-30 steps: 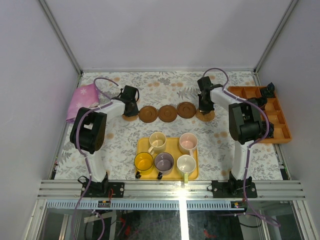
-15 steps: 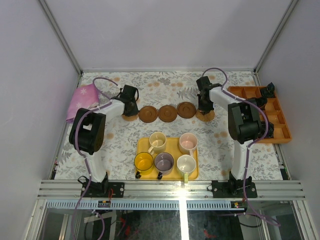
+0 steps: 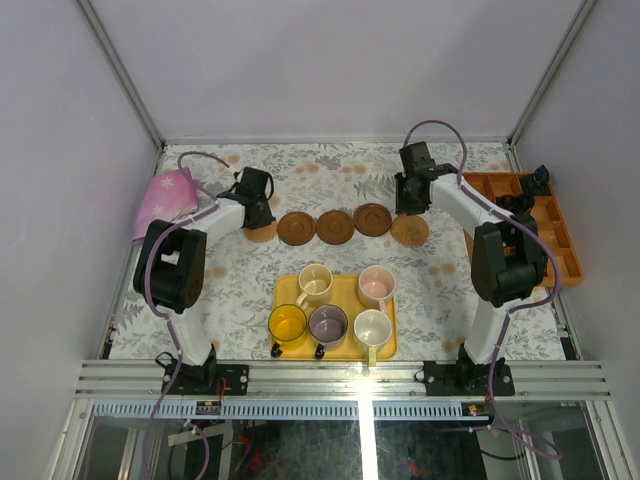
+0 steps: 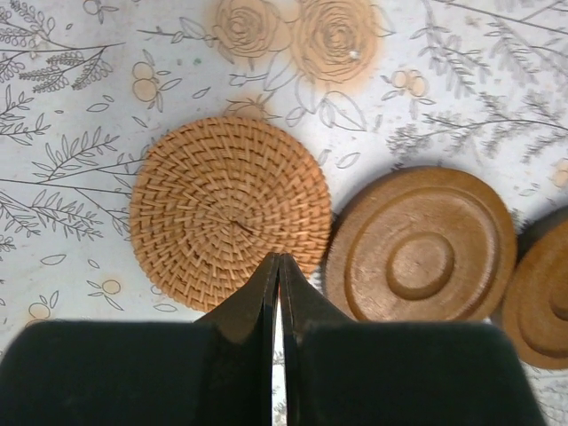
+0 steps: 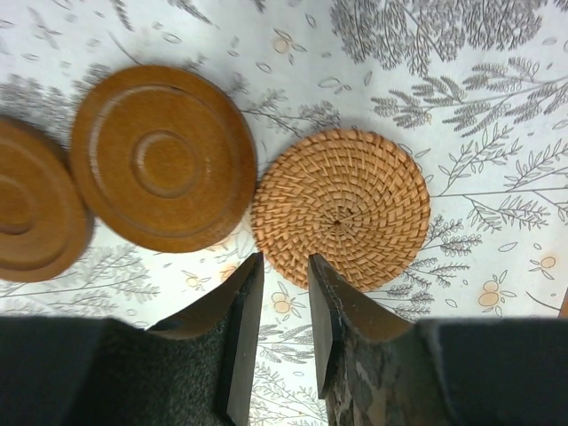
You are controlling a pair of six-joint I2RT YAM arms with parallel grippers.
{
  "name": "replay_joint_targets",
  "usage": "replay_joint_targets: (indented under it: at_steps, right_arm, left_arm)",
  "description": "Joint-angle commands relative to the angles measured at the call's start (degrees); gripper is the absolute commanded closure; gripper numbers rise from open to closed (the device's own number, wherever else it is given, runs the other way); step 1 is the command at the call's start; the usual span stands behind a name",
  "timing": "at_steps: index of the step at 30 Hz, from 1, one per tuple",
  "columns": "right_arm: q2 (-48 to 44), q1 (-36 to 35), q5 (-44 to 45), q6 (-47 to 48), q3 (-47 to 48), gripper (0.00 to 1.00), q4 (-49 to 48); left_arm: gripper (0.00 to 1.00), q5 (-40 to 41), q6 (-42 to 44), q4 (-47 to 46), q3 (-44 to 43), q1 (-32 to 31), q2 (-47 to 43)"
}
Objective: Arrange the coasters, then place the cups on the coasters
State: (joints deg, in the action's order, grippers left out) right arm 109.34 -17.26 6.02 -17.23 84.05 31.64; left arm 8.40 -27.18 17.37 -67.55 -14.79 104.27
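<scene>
Near edge: yellow tray (image 3: pixel 346 292) holds all five cups (image 3: pixel 328 323) in two rows.

Beyond tray: coasters (image 3: pixel 334 226) in row across flowered table (image 3: pixel 230 290). Three brown wooden discs sit in middle, left woven coaster (image 4: pixel 229 211) and right woven coaster (image 5: pixel 341 209) at ends.

Left gripper (image 4: pixel 277 262) over left woven coaster's rim, jaws pressed together, holding nothing.

Right gripper (image 5: pixel 282 262) at right woven coaster's edge, jaws narrowly apart, empty; probably clear of table, hard to tell.

Far left: pink cloth (image 3: pixel 165 200). Far right: orange box (image 3: pixel 545 235).
</scene>
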Motion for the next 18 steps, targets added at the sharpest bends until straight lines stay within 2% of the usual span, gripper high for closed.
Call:
replay_joint_targets:
  at_steps: [1,12,18]
  right_arm:
    - [-4.3,-0.6,-2.9,1.6,-1.8,0.66,-5.1]
    - [-5.3,-0.6,-6.8,1.6,-3.5,0.70,-8.6]
    - [-5.4,-0.6,-6.7,2.2,-3.7,0.71,-9.3]
  left_arm:
    - [1.00,2.7,-0.7,-0.6,-0.1,1.1,2.9]
    - [1.00,3.3,-2.2,-0.3,-1.0,4.8,7.9]
    - [1.00,0.8,-2.3,-0.7,-3.0,7.9,9.5]
